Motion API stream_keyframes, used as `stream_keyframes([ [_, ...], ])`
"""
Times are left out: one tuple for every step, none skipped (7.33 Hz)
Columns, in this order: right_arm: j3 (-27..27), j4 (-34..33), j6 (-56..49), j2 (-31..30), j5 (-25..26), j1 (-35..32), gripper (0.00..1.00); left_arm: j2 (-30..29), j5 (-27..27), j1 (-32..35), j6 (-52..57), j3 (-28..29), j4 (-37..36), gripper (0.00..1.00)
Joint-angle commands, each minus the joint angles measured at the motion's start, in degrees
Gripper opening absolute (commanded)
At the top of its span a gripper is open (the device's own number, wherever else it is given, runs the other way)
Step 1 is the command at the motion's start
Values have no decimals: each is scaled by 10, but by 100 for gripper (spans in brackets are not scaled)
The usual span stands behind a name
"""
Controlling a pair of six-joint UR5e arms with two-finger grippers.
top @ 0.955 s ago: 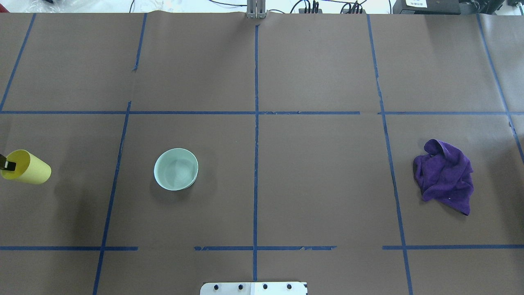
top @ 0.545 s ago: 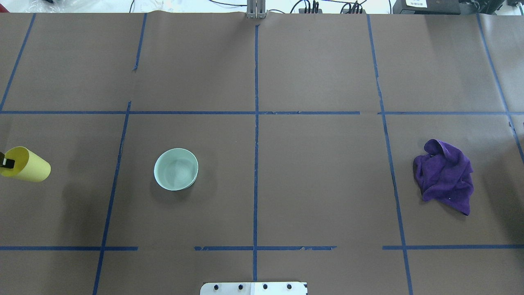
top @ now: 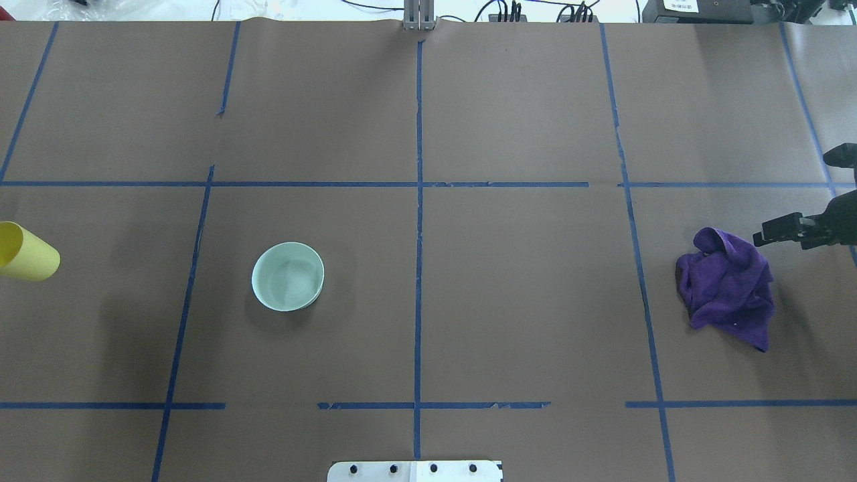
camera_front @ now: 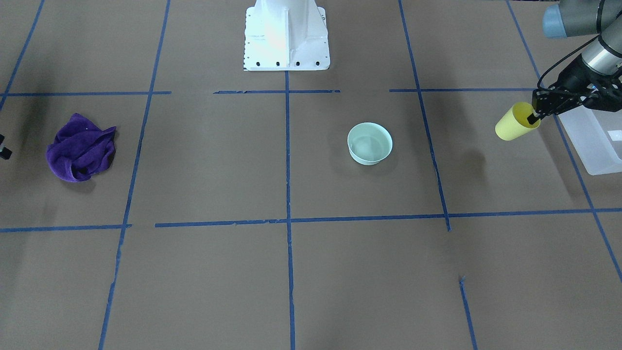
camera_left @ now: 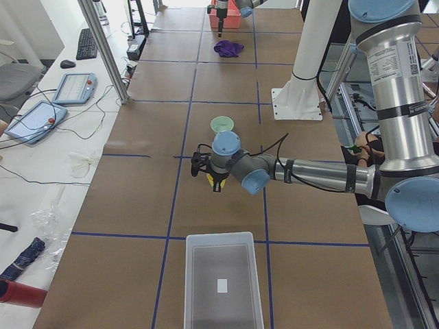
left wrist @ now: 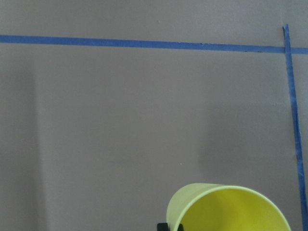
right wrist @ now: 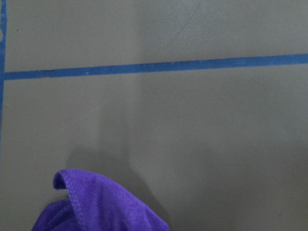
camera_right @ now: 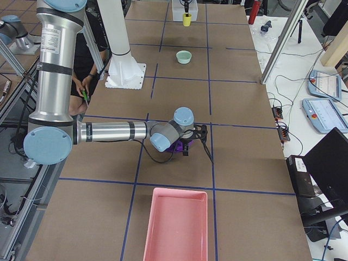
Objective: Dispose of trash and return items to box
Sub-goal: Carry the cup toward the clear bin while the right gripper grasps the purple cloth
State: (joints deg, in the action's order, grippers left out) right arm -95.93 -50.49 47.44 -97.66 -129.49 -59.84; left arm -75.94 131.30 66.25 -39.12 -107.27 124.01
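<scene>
My left gripper (camera_front: 533,116) is shut on the rim of the yellow cup (camera_front: 514,124), with one finger inside it. The cup hangs tilted above the table, just short of the frosted-white box (camera_front: 594,142). The cup shows at the left edge of the overhead view (top: 27,253) and in the left wrist view (left wrist: 231,209). The mint-green bowl (top: 288,276) stands upright on the table, apart from both grippers. My right gripper (top: 780,231) comes in at the right edge, open and empty, just beyond the purple cloth (top: 726,288).
The box (camera_left: 223,281) lies on the table's left end, with only a small white label in it. A pink bin (camera_right: 176,223) lies at the right end. The white robot pedestal (camera_front: 285,34) stands at the near middle edge. Blue tape lines cross the brown table.
The cup has moved left toward the box, and the left gripper's finger has left the overhead view. The right gripper has come into the overhead view at the right edge.
</scene>
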Motion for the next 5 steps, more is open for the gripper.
stream_keyframes([
  [0, 4, 13, 2, 33, 51, 100, -18, -1, 41, 67, -18, -75, 0],
  [1, 3, 13, 0, 35, 65, 100, -19, 0, 56, 87, -17, -86, 0],
  [1, 3, 13, -3, 35, 74, 100, -19, -1, 79, 114, -16, -102, 0],
  [0, 3, 13, -6, 35, 81, 100, -21, -2, 97, 140, -14, -123, 0],
  [0, 2, 13, -6, 32, 82, 100, -21, -3, 109, 161, -9, -126, 0],
])
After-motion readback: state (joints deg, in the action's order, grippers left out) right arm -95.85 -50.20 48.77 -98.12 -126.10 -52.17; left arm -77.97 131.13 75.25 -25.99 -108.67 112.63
